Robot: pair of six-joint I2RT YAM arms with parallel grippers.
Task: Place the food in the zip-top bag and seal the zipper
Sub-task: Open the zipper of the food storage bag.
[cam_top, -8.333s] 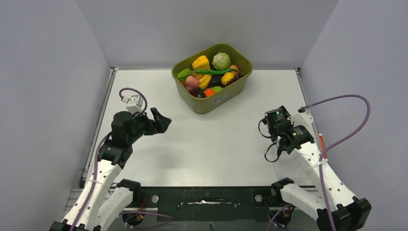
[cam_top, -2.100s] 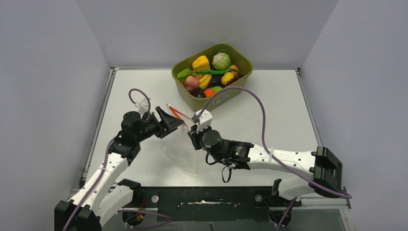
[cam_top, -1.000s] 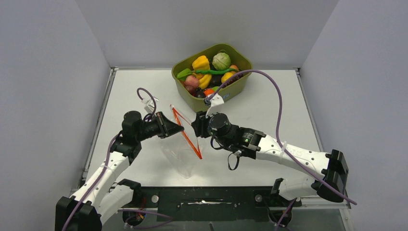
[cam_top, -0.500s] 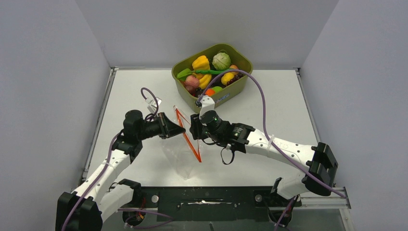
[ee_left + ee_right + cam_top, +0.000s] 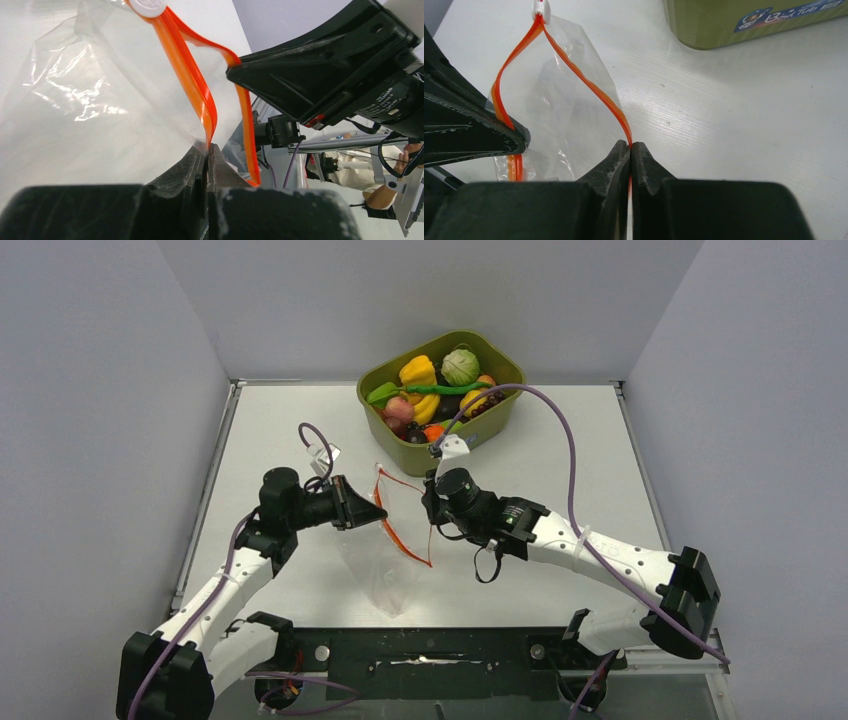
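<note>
Bag: your clear zip-top bag hangs between the two arms, over the near middle of the tabletop, with its mouth up. You cannot tell whether its lowest corner touches the surface.
Left jaws: clenched on the left lip of the bag's mouth, gripping right at the orange strip.
Right jaws: clenched on the opposite lip, gripping right at the strip.
Zipper: the red-orange zipper is parted. Its two strips bow away from each other between your two grips, so the mouth stands open in a narrow eye shape.
Slider: a small white slider sits at the far end of the mouth, where the strips meet.
Tub: the olive-green tub stands beyond the bag near the far edge of the tabletop, apart from it.
Food: it lies in the tub. You can see a yellow pepper, a pale-green cabbage, a long green pod lying across the middle, and a pink-red fruit on the left. The pieces beneath are too crowded to name.
</note>
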